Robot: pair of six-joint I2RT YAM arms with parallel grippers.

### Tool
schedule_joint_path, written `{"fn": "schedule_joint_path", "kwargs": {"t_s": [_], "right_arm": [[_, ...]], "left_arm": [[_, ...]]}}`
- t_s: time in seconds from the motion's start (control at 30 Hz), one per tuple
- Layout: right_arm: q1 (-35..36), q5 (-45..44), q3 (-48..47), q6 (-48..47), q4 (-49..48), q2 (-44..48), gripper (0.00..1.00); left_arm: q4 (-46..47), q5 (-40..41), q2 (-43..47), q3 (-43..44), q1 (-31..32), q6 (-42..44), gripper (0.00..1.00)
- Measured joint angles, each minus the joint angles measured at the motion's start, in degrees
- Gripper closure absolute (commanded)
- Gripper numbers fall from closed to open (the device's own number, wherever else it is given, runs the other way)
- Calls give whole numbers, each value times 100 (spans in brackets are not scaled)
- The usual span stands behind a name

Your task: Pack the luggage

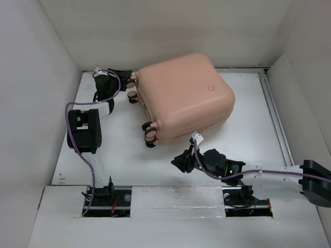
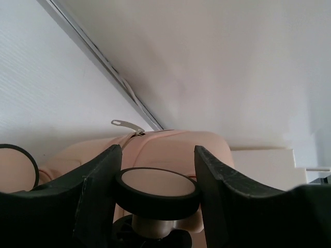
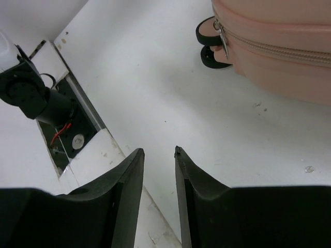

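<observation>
1. The luggage (image 1: pixel 186 95) lies flat on the tabletop (image 1: pixel 243 139), toward the back. Its wheels point to the left side.
2. Its lid is shut. The zip (image 3: pixel 279 49) looks done up along the side we can see, so the packing looks almost finished.
3. I see no loose things waiting to go in.
4. With the lid shut, nobody can see what is inside.
5. The left tool (image 2: pixel 158 152) sits around one wheel (image 2: pixel 156 182) at the far left corner, with a finger on each side. The view is too close to tell if it is really pinching the wheel or only sitting beside it.
6. The right tool (image 3: pixel 159 152) hangs over the bare tabletop, near the front edge of the luggage. Its fingers are a little apart and hold nothing.
7. I think only a small job is left, like turning the luggage or standing it up.
</observation>
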State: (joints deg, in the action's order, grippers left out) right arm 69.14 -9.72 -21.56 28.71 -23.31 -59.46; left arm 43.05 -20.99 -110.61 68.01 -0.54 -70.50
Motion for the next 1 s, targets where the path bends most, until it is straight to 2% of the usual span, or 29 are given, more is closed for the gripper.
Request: {"fn": "schedule_joint_path", "kwargs": {"t_s": [0.03, 0.13, 0.3, 0.4, 0.53, 0.67, 0.77, 0.9, 1.0], "right_arm": [[0, -26, 0, 7, 48, 81, 59], [0, -160, 0, 44, 280, 439, 54], [-164, -452, 0, 68, 682, 1137, 53], [-868, -295, -24, -103, 778, 1250, 57], [-2400, 400, -402, -538, 896, 684, 59], [-3515, 1871, -1082, -1123, 1788, 44, 62], [-4310, 2732, -1665, -1366, 2114, -658, 64], [-4959, 3032, -1967, -1502, 1733, -1056, 61], [-5193, 3121, -1904, -1473, 1338, -863, 59]], "left_arm": [[24, 0, -22, 0, -2, -35, 80], [42, 17, -24, 4, 0, -66, 100], [96, 55, 17, -68, 4, -50, 100], [256, 304, 385, -597, 11, -55, 100], [251, 610, 1523, -1803, 20, 52, 100], [164, 1676, 3029, -3189, 61, 223, 100], [33, 2347, 4374, -4232, 66, 398, 100], [-136, 2494, 6065, -5344, 219, 455, 100], [-664, 2291, 7093, -5643, 391, 697, 100]]}}
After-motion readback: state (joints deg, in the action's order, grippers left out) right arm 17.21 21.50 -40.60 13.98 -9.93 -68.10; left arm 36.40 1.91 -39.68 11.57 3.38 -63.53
